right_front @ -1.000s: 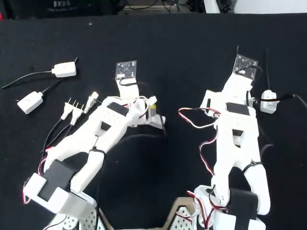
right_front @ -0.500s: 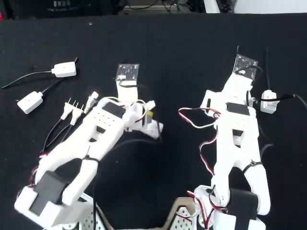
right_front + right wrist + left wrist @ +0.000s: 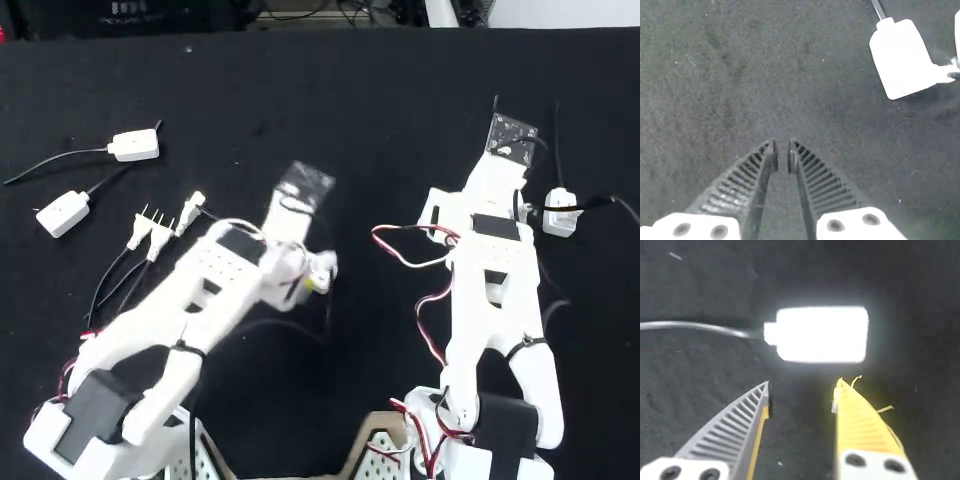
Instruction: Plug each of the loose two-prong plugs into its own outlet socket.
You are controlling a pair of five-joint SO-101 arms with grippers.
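The task was judged to be at an early stage, with no plugging shown as done. A white pronged plug (image 3: 148, 228) and a smaller white plug (image 3: 190, 212), both on dark cords, were seen lying loose side by side on the black cloth-covered table (image 3: 380, 90), left of the middle, with their prongs bare. Farther left, a white rectangular socket block (image 3: 133, 145) on a thin cord was seen on the far side, and a second white socket block (image 3: 63, 212) nearer. They lay apart from each other and from the plugs, and nothing was seen inserted in either.

The left gripper (image 3: 802, 385) was about half open, its grey and yellow fingers empty. A bright white oblong block (image 3: 820, 335) with a cord at one end lay on the cloth just beyond the fingertips. Whether it was a socket or a plug body could not be told.

The right gripper (image 3: 782, 142) was drawn almost together, with only a thin slit left and nothing held, over bare cloth at the far right. Near it, to the right, a white corded block (image 3: 902, 57) was seen. A dark cable met its right end, but whether a plug sat in it could not be told.
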